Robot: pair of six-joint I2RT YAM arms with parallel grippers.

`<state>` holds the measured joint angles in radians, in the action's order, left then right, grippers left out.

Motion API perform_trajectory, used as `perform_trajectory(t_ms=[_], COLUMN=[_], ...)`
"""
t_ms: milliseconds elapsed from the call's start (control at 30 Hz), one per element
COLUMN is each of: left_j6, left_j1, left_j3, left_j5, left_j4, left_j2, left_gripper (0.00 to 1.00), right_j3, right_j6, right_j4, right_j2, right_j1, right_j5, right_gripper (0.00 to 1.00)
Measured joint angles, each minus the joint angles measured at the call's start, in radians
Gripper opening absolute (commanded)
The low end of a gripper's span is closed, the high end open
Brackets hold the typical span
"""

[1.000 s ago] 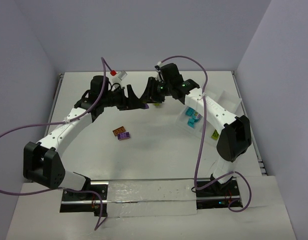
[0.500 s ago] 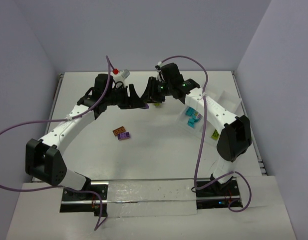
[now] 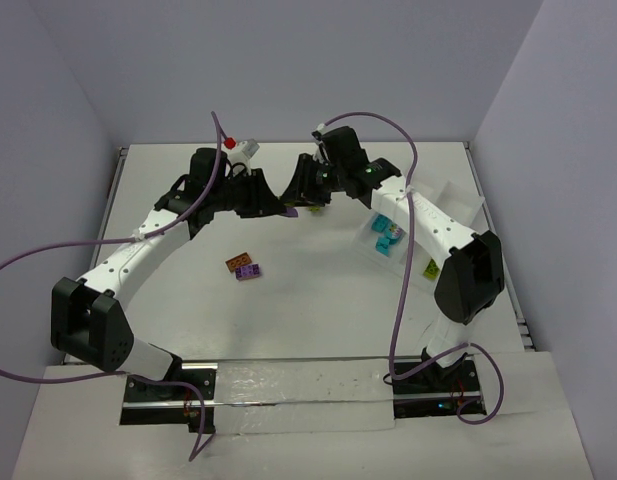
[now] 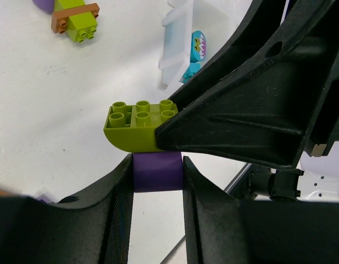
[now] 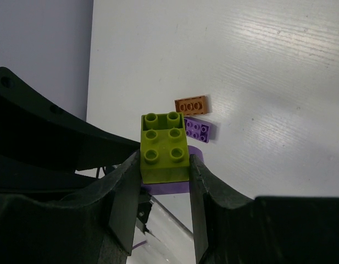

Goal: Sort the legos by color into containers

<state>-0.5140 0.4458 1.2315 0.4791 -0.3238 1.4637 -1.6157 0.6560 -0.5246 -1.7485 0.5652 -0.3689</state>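
Above the back middle of the table my two grippers meet on one two-brick clump. My right gripper (image 5: 165, 165) is shut on the lime green brick (image 5: 164, 148), its fingers pressed against both sides. The purple brick (image 4: 157, 171) stuck under it sits between the fingers of my left gripper (image 4: 157, 165), which touch it on both sides. From above, the left gripper (image 3: 278, 205) and right gripper (image 3: 306, 195) face each other tip to tip. The white divided tray (image 3: 458, 200) lies at the right with cyan bricks (image 3: 388, 232) in one compartment.
An orange brick (image 3: 238, 263) and a purple brick (image 3: 250, 271) lie side by side on the table left of centre. A lime and orange clump (image 4: 76, 19) rests on the table beyond the left gripper. A lime brick (image 3: 429, 267) lies in a near compartment of the tray.
The left gripper's jaws have come together onto the purple brick, and the left arm has edged right toward the right gripper. The right gripper has kept its hold and place.
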Motion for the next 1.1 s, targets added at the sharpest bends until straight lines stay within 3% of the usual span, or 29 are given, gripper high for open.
perform_trajectory(t_ms=[333,700,1100], left_j6=[-0.006,-0.007,-0.118], left_j1=[0.009,0.009,0.044], left_j3=[-0.045,-0.142,-0.172], left_j5=[0.024,0.033,0.061], left_j4=[0.038,0.007,0.064], left_j2=[-0.012,-0.061,-0.067], left_gripper=[0.00,0.00,0.00], right_j3=[0.071,0.170,0.652], right_j6=[0.054,0.035,-0.062], right_j4=[0.034,0.062,-0.099], right_j2=[0.045,0.147,0.688], right_j1=[-0.016,-0.233,-0.630], right_j5=[0.034,0.141,0.394], right_gripper=[0.00,0.00,0.00])
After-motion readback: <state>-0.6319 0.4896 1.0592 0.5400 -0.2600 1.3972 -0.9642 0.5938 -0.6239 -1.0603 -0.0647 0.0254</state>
